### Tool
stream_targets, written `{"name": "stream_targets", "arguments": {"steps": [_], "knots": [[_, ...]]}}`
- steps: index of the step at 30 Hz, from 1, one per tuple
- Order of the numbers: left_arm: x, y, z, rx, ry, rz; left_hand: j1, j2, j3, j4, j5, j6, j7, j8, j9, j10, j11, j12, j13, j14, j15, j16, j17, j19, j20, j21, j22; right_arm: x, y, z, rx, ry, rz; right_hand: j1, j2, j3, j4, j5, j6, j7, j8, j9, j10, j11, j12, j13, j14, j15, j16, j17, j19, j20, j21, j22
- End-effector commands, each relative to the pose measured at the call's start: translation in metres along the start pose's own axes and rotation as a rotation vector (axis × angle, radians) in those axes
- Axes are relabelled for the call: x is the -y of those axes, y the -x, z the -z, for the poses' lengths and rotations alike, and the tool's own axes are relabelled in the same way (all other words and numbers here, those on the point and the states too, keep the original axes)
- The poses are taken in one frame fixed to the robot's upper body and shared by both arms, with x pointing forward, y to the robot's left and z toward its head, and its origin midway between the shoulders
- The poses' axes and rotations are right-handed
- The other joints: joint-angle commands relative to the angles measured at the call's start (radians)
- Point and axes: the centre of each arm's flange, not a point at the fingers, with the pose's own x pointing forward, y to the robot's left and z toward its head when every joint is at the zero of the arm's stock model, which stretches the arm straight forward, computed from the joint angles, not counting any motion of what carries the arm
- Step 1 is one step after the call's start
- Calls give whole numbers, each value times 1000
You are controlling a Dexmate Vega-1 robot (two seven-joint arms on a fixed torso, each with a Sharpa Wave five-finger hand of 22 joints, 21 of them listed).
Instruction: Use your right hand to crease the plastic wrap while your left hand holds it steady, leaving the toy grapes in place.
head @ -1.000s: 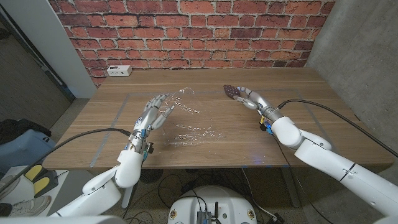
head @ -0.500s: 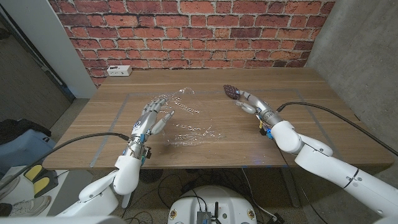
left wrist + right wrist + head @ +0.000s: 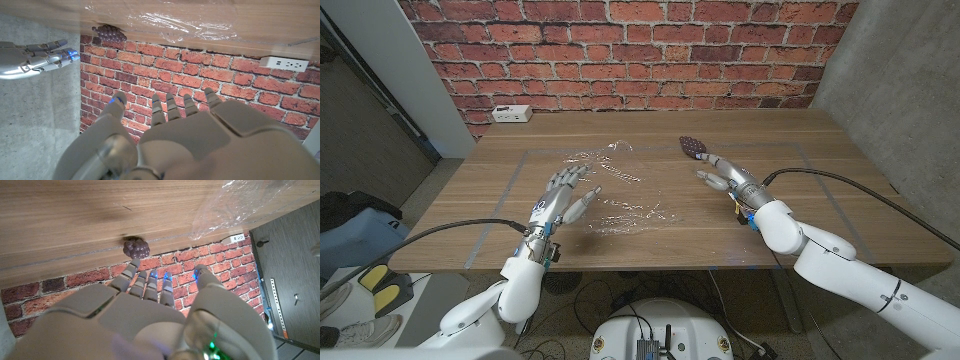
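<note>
The clear plastic wrap [image 3: 620,195] lies crumpled on the middle of the wooden table [image 3: 820,190]. It also shows in the left wrist view [image 3: 165,22] and the right wrist view [image 3: 235,202]. The dark toy grapes [image 3: 692,147] sit beyond the wrap's right side, off the film [image 3: 107,34] [image 3: 136,247]. My left hand [image 3: 565,192] hovers at the wrap's left edge with fingers spread and holds nothing [image 3: 170,130]. My right hand [image 3: 723,172] is open, right of the wrap and just nearer than the grapes, touching neither [image 3: 150,315] [image 3: 35,55].
A white power strip [image 3: 510,113] lies at the table's far left corner by the brick wall. Tape lines [image 3: 510,185] mark the tabletop. Bare wood lies to the right of my right hand and along the near edge.
Both hands have drawn back toward me. The left hand came off the wrap's far left part; the right hand moved away from the grapes. Wrap and grapes stayed put.
</note>
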Motion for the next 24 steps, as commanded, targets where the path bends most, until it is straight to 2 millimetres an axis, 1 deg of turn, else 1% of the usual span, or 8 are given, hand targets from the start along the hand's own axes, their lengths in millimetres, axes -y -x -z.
{"name": "stream_targets", "arguments": {"steps": [1,12,24], "knots": [[2,7,1,-26,-39,42,14,-1,1,-12,-5,17,2,3,4,15,-2,2,2,5,2,-5,4,-4,4,-4,0,-9,6,-5,-17,59,-37,16,-2,9,0,6,13,3,6,4,9,-2,2,4,6,-1,3,3,6,2,5,2],[4,11,6,-51,-48,65,23,-2,2,-22,-5,26,6,0,5,19,2,-1,2,6,3,-5,4,-3,7,-7,0,-22,7,-9,-18,88,-86,29,-3,16,-7,6,21,3,6,5,19,-6,2,5,9,-6,1,1,9,2,4,2],[8,12,8,-58,-56,90,38,-1,5,-37,-5,46,8,0,5,33,0,-2,2,5,2,-6,4,1,7,-9,-1,-31,9,-14,-12,101,-106,41,-2,22,-12,6,33,5,7,6,29,-7,2,5,17,-10,1,1,14,2,3,2]]}}
